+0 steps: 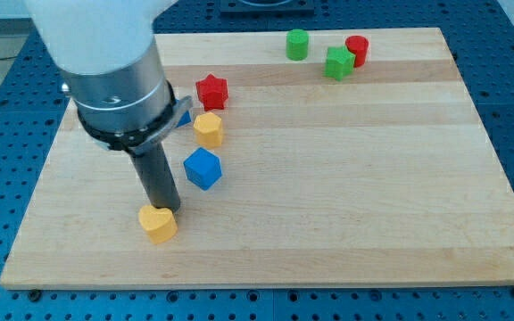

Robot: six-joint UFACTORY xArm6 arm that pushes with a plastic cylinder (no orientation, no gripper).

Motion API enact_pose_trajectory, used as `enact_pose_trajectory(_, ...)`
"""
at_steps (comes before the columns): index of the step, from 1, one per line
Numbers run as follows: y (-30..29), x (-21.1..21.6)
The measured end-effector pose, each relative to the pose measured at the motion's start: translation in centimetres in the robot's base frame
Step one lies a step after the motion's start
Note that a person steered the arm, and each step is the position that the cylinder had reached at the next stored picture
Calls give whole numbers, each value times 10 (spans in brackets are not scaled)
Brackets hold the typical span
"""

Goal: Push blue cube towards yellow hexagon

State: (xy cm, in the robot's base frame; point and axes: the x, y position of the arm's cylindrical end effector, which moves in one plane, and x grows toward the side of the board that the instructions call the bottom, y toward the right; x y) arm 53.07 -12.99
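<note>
Your tip sits by the yellow heart.
No fingers fitted; blue cube lies just below yellow hexagon.

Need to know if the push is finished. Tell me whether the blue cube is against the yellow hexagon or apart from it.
Apart: bare wood shows between the blue cube and the yellow hexagon.

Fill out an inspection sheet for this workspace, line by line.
Surface: wooden board on a blue perforated base.
Job's things: blue cube just below the yellow hexagon, a small gap between them.
Clutter: red star, yellow heart, green cylinder, green star, red cylinder; a blue block mostly hidden behind the arm.
Gripper: none; my tip is at the yellow heart's top edge, left of the blue cube.
Cables: a thin dark one at the upper left edge.
Surroundings: blue perforated base.
</note>
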Motion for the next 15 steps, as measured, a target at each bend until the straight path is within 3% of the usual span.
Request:
enact_pose_trajectory(2, 13, -39)
enact_pose_trajectory(7, 50, -12)
enact_pose_trajectory(15, 26, -40)
